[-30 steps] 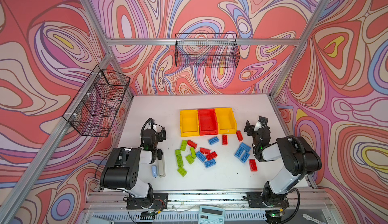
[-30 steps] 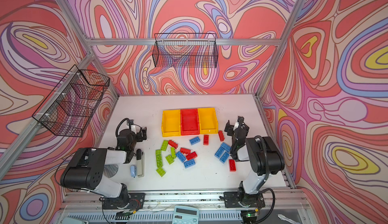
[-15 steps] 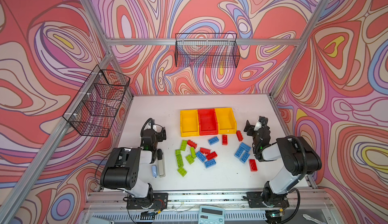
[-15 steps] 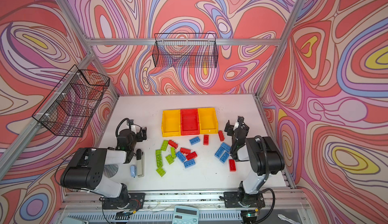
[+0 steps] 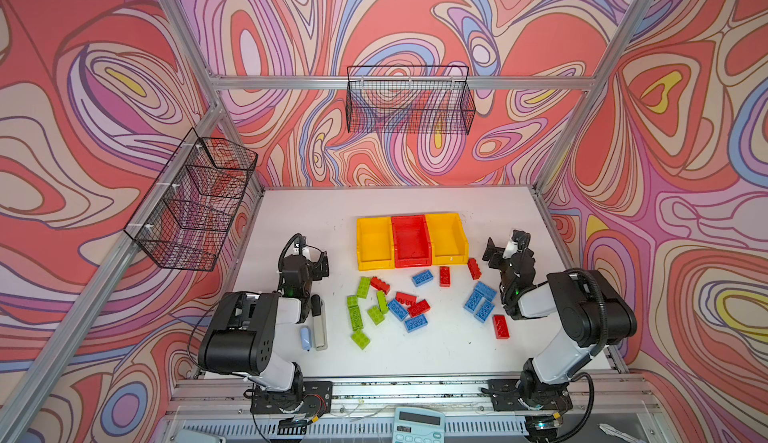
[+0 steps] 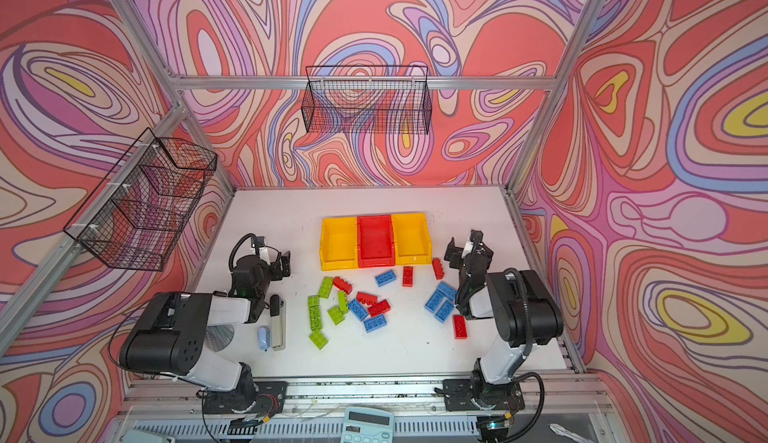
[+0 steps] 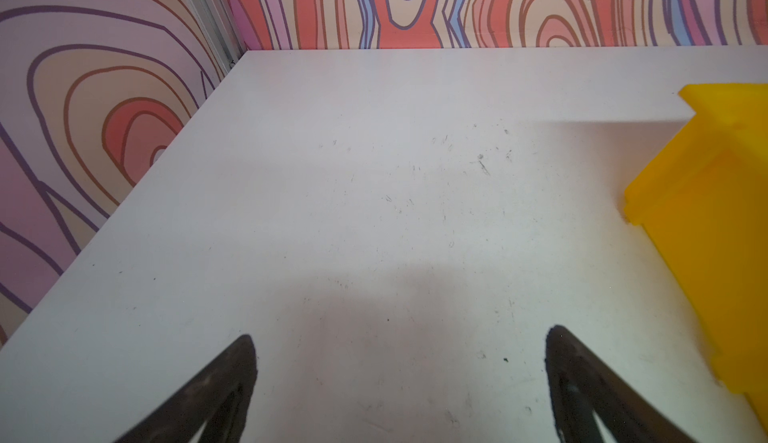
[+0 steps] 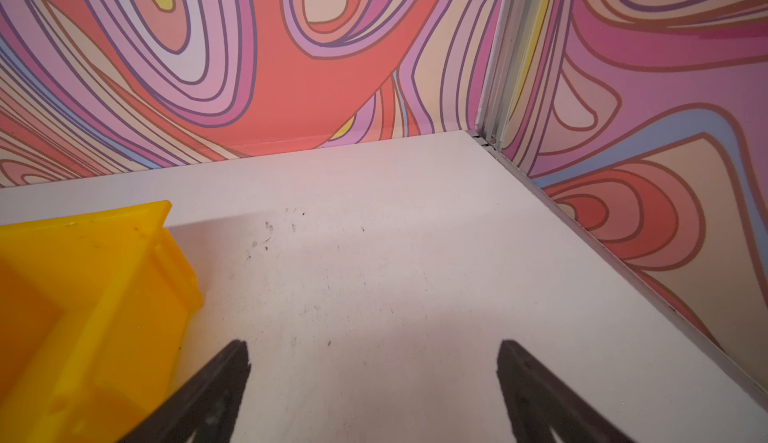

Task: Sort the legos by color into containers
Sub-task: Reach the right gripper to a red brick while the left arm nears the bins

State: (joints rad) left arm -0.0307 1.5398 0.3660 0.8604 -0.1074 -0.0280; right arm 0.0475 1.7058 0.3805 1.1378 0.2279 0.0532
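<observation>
Sorting not yet begun: the studded hard-plastic legos point(image 5: 417, 308), red, blue and lime green, lie scattered on the scuffed white bench point(image 5: 316, 212), just near of three empty-looking rectangular containers point(image 5: 411, 237), while the left claw point(image 7: 401, 333) and right claw point(image 8: 372, 343) hover wide, holding nothing.
</observation>
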